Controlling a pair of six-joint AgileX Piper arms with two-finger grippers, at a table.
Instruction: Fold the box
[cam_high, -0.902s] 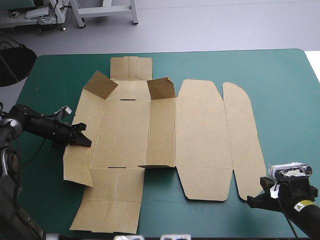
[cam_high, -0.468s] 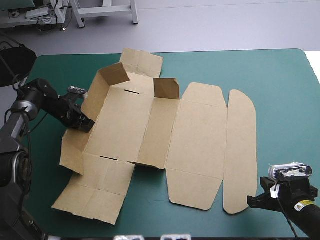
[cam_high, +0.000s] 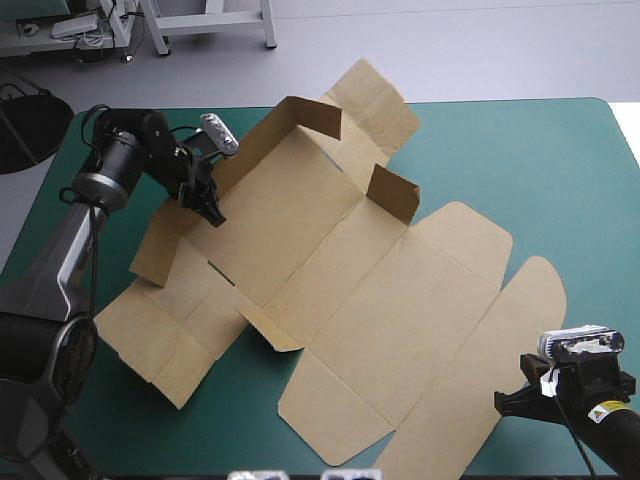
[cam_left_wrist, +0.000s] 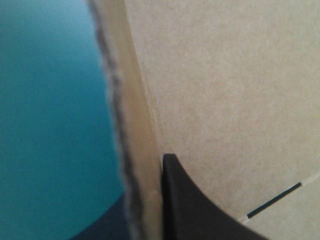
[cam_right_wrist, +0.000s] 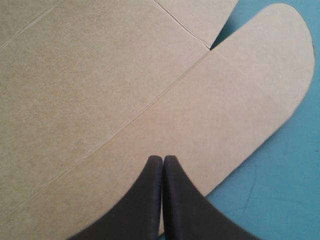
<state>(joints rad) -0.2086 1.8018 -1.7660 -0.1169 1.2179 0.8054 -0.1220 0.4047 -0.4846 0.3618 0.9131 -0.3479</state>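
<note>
- Fingers (cam_right_wrist: 142, 200) of the right gripper (cam_right_wrist: 162, 159) meet in one pointed arch with nothing between them. It hovers at the table's near right corner, over the rim of the rounded lid flap (cam_right_wrist: 260, 90). It is most likely parked there so the other arm can work unhindered.
- One box (cam_high: 380, 300), a single cut sheet of brown board, lies slantwise on the teal-green cover (cam_high: 570, 170). It runs from close to the near edge up to the far edge. Most of it, lid included, is flat, so I judge the fold barely begun.
- The left gripper (cam_high: 207, 207), toward the table's far left corner, is clamped all but closed on the box's long side wall (cam_high: 165, 245). In its wrist view one black finger presses the inner face, and the other shows dark behind the board's edge. The hold looks meant to swing that wall up from the floor panel.
- One narrow slot (cam_left_wrist: 275, 200) shows just beside that finger, presumably to take a tab later.
- Two small flaps stand upright: one at each side of the box's far end. They seem ready to be caught between the walls.
- The sheet's farthest panel (cam_high: 365, 95) reaches past the table's far edge.
- Count: two grippers, one box, one wall in hand, two raised flaps, two slots seen.
</note>
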